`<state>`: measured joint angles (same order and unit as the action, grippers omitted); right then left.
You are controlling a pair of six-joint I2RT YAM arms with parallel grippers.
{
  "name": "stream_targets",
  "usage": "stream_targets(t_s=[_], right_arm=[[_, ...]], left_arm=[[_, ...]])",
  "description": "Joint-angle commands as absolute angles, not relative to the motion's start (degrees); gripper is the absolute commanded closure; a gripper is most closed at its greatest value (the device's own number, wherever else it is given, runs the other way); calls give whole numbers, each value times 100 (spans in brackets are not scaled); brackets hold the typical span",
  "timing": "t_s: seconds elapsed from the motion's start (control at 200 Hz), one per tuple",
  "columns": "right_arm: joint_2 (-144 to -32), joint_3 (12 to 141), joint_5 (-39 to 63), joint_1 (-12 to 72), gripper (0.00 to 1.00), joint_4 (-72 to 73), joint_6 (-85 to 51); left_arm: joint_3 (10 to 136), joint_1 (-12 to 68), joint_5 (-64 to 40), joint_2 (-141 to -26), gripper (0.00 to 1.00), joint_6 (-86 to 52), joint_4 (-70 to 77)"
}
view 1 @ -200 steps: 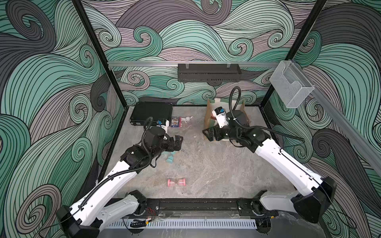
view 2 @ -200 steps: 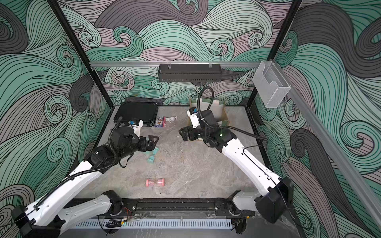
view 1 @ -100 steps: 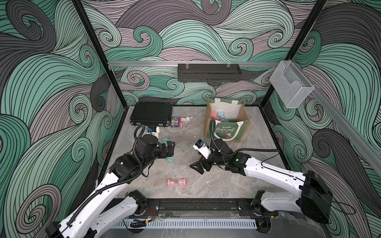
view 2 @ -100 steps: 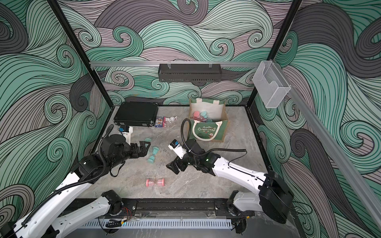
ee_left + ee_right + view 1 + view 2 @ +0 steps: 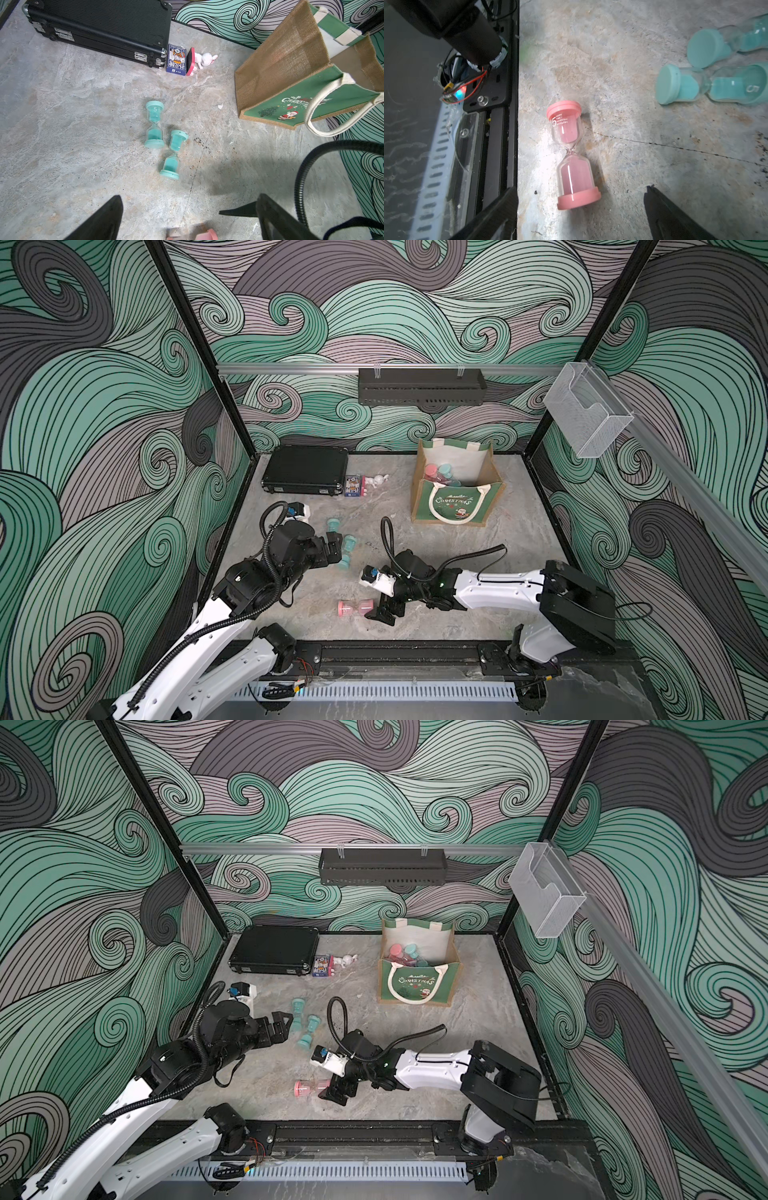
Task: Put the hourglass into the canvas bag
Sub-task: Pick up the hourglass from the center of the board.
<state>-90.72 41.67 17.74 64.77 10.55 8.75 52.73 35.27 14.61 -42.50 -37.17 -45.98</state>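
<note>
Right wrist view: the pink hourglass (image 5: 572,155) is lying on its side near the front rail (image 5: 508,135). The right gripper (image 5: 579,192) is carrying nothing, jaws wide either side of its base, seemingly lining up a grasp. The canvas bag (image 5: 457,506) is standing open-mouthed well apart, ready to receive it.

The pink hourglass (image 5: 572,155) lies flat just ahead of the right jaws, in line with their wide gap, with bare table (image 5: 623,135) on both its sides. Close outside one jaw runs the black rail (image 5: 500,128) at the table's edge. A pair of teal hourglasses (image 5: 154,124) lies ahead of the spread left jaws, with bare table between. The canvas bag (image 5: 457,506) stands open-topped, well beyond both.
</note>
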Motion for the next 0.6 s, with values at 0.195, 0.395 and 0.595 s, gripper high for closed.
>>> stream_targets(t_s=[0.195,0.395,0.595], right_arm=[[-9676,4270,1392,6665,16,1619,1521],[-9920,4288,1374,6689,26,1731,1724],[-10019,4212,1258,6689,37,1901,1755]], left_arm=[[5227,3482,1639,-4135,1,-3819,-4694],[5193,3480,1676,-4110,1,-3799,-4695],[5188,3480,1644,-4166,1,-3806,-4659]])
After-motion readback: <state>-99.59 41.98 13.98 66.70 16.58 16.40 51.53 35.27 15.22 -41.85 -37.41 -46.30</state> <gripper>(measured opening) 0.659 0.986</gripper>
